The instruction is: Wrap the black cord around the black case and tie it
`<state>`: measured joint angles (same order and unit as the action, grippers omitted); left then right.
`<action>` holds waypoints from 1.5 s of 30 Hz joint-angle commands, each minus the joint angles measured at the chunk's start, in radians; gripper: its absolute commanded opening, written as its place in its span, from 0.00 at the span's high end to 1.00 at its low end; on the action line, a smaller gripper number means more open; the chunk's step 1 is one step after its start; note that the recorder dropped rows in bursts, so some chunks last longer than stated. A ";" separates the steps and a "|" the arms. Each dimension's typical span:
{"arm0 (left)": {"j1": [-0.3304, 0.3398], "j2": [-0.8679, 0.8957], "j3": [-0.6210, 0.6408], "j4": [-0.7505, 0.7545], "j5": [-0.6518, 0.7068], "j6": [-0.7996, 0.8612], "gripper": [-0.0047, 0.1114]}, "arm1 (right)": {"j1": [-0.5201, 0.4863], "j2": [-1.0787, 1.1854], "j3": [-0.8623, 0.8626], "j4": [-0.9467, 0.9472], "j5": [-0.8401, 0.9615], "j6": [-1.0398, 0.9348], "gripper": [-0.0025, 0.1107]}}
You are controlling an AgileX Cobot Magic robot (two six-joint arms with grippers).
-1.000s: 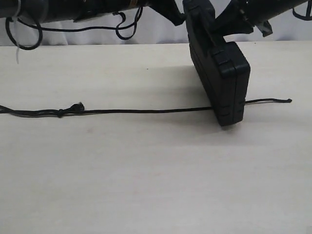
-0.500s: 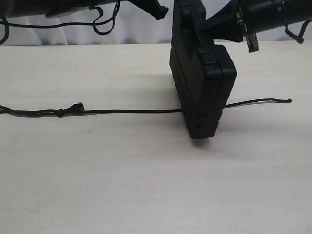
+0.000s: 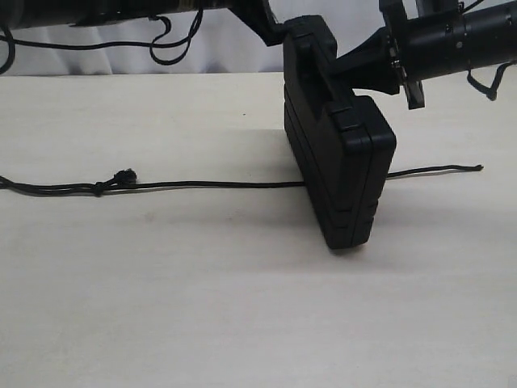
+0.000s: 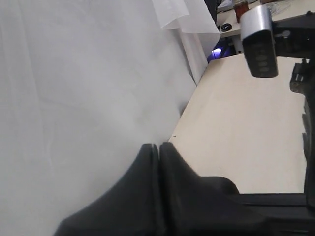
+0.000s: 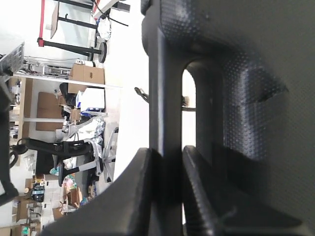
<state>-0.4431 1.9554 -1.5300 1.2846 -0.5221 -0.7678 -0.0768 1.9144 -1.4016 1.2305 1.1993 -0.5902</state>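
Far left, the cord point(image 3: 210, 185) comes in from the table point(image 3: 242, 307) edge and runs flat in one nearly straight line, with its knot point(image 3: 98, 188) and a short frayed stub lying near that end. None of it is around anything yet.

Up behind that stretch, my left claw point(image 4: 158, 152) hangs above the table with its fingers pressed together on nothing, close beside the top corner of the case point(image 3: 339, 162).

The case stands on edge, tipped a little, right across the line of the cord. The cord disappears at its left face and comes out again on its right, so it passes under or behind; I cannot tell whether the bottom edge sits on the table.

My right claw point(image 5: 167, 157) comes in from the right and pinches the bar of the handle point(image 5: 165, 73), one finger each side. Past the case, the cord's short free end lies on the table.

I judge this is the setting-down step: placing the case over the cord so both ends can be brought up around it. Next, I'd lower the case until it sits firm, then spread my left claw and reach for the long end by the knot. The case could topple once I let go, so I'd release gently.
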 commanded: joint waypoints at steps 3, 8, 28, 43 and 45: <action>0.001 0.056 0.003 0.067 -0.106 -0.023 0.96 | -0.001 -0.008 0.001 0.007 0.022 -0.025 0.94; 0.001 0.095 0.003 0.055 -0.102 -0.015 0.96 | -0.001 -0.008 0.001 -0.002 0.022 -0.025 0.94; -0.004 0.235 0.001 -0.250 -0.131 0.187 0.96 | -0.001 -0.008 0.001 -0.077 0.006 -0.020 0.94; -0.023 0.249 0.001 -0.250 -0.057 0.184 0.96 | -0.001 -0.008 -0.017 -0.077 -0.008 -0.134 0.58; -0.028 0.249 0.001 -0.250 -0.050 0.184 0.96 | -0.001 -0.008 -0.029 -0.084 -0.014 -0.138 0.58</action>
<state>-0.4549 2.1832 -1.5377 0.9970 -0.6481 -0.5827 -0.0768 1.9144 -1.4119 1.1685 1.1991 -0.6996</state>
